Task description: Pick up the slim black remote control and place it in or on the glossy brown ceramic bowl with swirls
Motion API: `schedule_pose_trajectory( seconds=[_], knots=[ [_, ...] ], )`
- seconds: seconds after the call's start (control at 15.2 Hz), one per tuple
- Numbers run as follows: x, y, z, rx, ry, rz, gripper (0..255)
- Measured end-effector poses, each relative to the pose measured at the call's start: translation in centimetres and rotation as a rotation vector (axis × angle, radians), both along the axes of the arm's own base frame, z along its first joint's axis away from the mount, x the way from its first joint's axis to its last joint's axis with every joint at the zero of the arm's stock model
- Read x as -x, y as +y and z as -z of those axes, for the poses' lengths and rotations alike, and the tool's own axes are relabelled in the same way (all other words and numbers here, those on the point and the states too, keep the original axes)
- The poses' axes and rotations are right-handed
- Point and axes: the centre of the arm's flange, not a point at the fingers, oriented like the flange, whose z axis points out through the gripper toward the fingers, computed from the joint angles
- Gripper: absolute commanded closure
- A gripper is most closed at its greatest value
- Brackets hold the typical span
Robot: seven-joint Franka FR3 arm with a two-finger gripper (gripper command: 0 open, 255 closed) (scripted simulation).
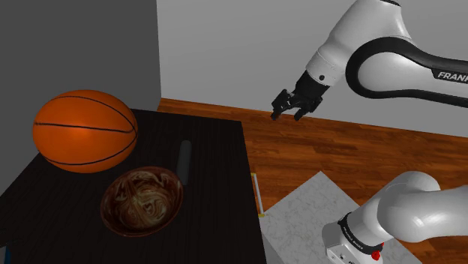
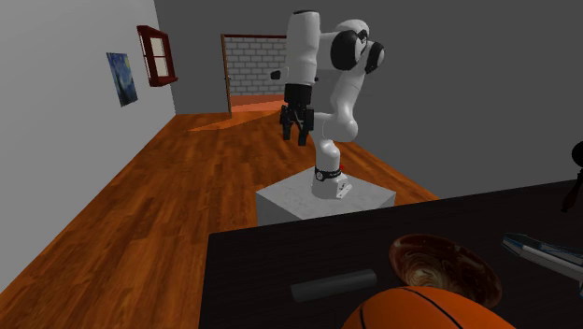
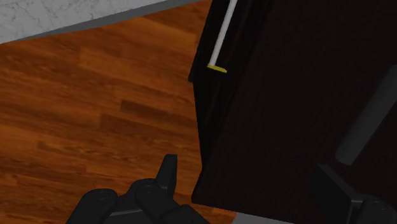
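The slim dark remote (image 1: 184,161) lies flat on the dark table (image 1: 217,142), just behind the brown swirled bowl (image 1: 142,199), which has nothing in it. My gripper (image 1: 289,109) hangs open in the air over the wood floor, off the table's edge on the shoulder view's right, well away from the remote. The second exterior view has the gripper (image 2: 296,131) far back by the stand, with the remote (image 2: 334,285) and bowl (image 2: 444,268) near the camera. In the wrist view the open gripper (image 3: 248,167) straddles the table's edge, and the remote (image 3: 369,118) lies beyond one fingertip.
A large orange basketball (image 1: 86,131) sits on the table next to the bowl and remote. A thin white stick with a yellow end (image 1: 259,195) lies along the table's side near the grey stand (image 1: 315,217). A grey-blue object (image 2: 542,252) rests on the table beyond the bowl.
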Motion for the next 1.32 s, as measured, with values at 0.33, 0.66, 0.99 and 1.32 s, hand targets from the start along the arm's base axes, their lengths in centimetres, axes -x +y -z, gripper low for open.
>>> schedule_pose_trajectory(
  seconds=[0.33, 0.66, 0.99, 1.32],
  knots=[
    [-1.8, 5.9, 3.0, 0.029, -0.002, 0.05, 0],
    [-4.2, 11.8, 6.4, 0.058, -0.004, 0.1, 0],
    [-7.0, 17.3, 10.2, 0.085, -0.004, 0.147, 0],
    [-9.7, 22.8, 13.4, 0.11, -0.004, 0.198, 0]
  ],
)
